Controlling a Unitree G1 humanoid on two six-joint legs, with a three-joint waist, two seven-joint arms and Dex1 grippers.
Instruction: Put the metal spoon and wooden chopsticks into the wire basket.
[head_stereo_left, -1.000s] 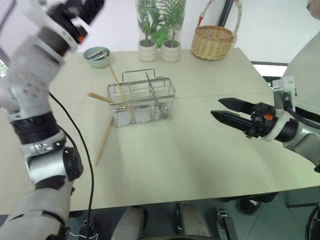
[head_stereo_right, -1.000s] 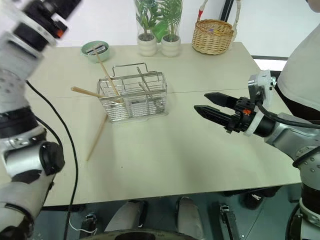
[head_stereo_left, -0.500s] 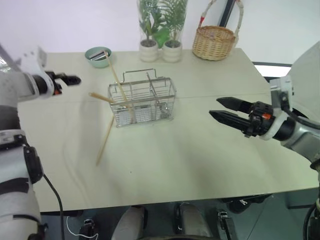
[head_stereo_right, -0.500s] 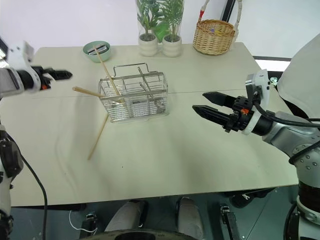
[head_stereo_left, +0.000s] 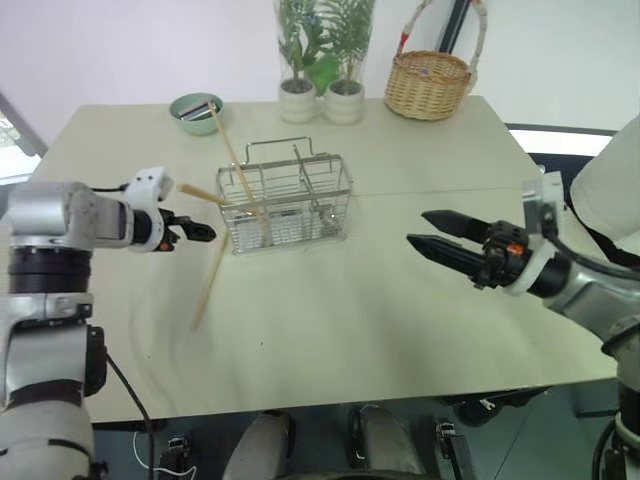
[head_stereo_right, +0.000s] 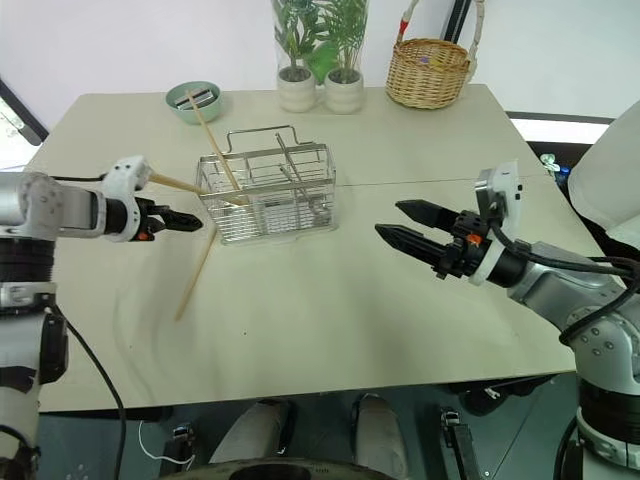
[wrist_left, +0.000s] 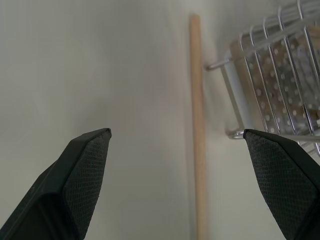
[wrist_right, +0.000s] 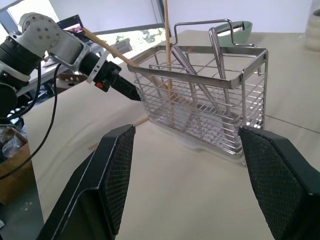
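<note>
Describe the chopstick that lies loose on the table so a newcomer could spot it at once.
Start at the rectangular silver wire basket in the middle of the pale table. Just off its left end, one long light-brown wooden chopstick lies flat on the tabletop. The other chopsticks lean in or across the basket.

— Where is the wire basket (head_stereo_right: 268, 192) sitting?
— Upright, just beyond the left gripper (head_stereo_right: 190, 222), with wooden chopsticks (head_stereo_right: 205, 130) leaning out of it.
— Any stick lying loose?
— One chopstick (wrist_left: 198, 131) is lying flat below that gripper's spread fingers.
</note>
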